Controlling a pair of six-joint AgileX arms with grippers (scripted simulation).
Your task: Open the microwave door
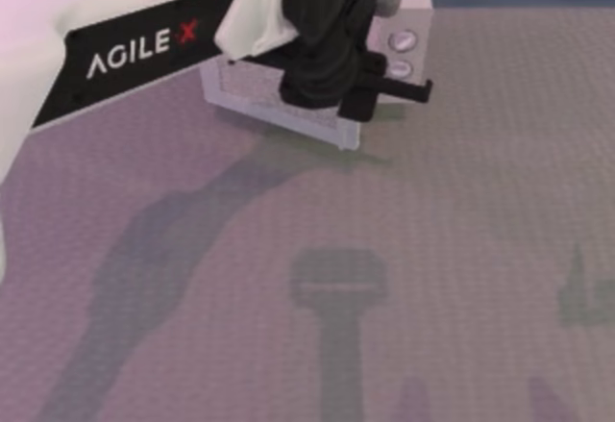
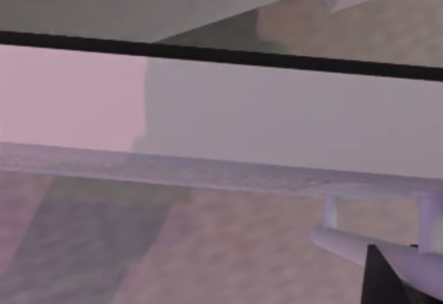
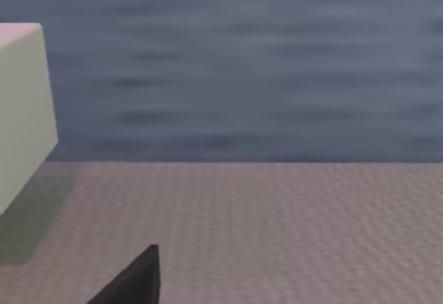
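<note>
The white microwave (image 1: 418,23) stands at the table's far edge, its two grey knobs (image 1: 402,54) showing beside my left arm. The microwave door (image 1: 248,88), with its speckled mesh window, stands slightly ajar, its handle end swung out toward the front. My left gripper (image 1: 389,95) hovers over that end. In the left wrist view the door (image 2: 208,171) is seen edge-on, and the gripper's black tip (image 2: 384,280) overlaps the slim handle (image 2: 346,243). My right gripper (image 3: 138,280) is parked low over the table, out of the top view, with the microwave's side (image 3: 21,110) off to one side.
The textured grey-mauve table (image 1: 461,249) spreads in front of the microwave, with the arms' shadows across it. A dark blue backdrop (image 3: 242,61) lies beyond the far edge. My left arm's white link (image 1: 58,47) crosses the far left.
</note>
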